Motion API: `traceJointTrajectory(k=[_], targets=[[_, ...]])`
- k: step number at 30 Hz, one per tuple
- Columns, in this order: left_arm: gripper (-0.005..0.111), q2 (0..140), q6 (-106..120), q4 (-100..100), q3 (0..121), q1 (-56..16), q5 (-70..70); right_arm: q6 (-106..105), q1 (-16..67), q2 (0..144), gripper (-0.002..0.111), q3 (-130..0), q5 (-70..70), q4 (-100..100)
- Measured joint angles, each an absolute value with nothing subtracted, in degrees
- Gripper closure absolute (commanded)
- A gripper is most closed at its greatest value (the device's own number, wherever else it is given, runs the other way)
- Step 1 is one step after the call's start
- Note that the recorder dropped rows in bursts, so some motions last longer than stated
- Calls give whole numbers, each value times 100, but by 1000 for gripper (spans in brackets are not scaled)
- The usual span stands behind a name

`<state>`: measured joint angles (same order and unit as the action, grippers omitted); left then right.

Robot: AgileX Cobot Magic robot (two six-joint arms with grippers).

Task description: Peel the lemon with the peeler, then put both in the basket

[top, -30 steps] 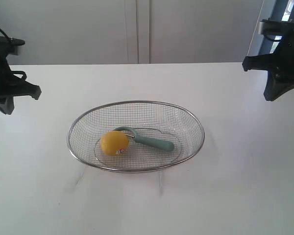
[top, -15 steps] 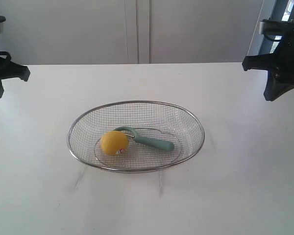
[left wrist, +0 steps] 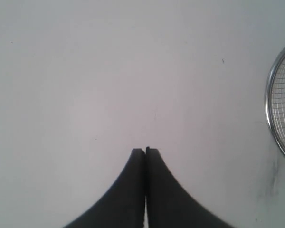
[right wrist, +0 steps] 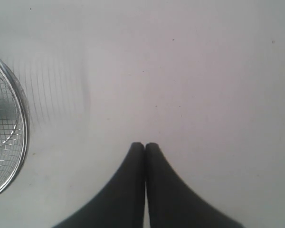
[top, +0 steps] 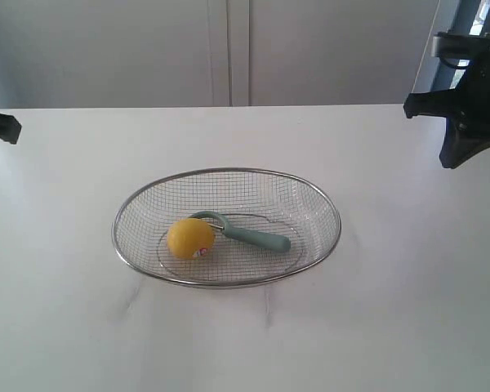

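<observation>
The yellow lemon (top: 190,238) lies in the left half of the wire-mesh basket (top: 229,173), its small sticker facing front. Beside it the teal peeler (top: 257,237) rests on the mesh, its hooked head against the lemon. My left gripper (left wrist: 145,150) is shut and empty above bare table, far left of the basket; in the exterior view only a dark bit of that arm (top: 0,126) shows at the left edge. Empty too, my right gripper (right wrist: 145,145) is shut over the table, and its arm (top: 465,106) hangs at the far right.
The basket rim (left wrist: 275,123) shows at the edge of the left wrist view, and the basket rim (right wrist: 19,118) at the edge of the right wrist view. The white table (top: 245,343) surrounds the basket, with a grey wall behind.
The left arm has pulled back leftward, almost out of the exterior view. The right arm, lemon, peeler and basket have not moved.
</observation>
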<state>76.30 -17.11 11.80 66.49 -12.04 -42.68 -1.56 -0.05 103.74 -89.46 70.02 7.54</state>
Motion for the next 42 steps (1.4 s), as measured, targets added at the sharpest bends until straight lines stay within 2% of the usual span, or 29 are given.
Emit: traceJointTrajectory(k=[14, 38, 42], targets=[[107, 6320, -1662, 1115, 5987, -1204, -4165, -156, -5, 10374, 108, -8946, 7002, 754], [107, 5912, -1650, 1083, 5950, -1171, -4131, -148, -5, 10374, 108, -8946, 7002, 754], [107, 5231, -1650, 961, 5474, -918, -3442, -148, -5, 10374, 108, -8946, 7002, 754]])
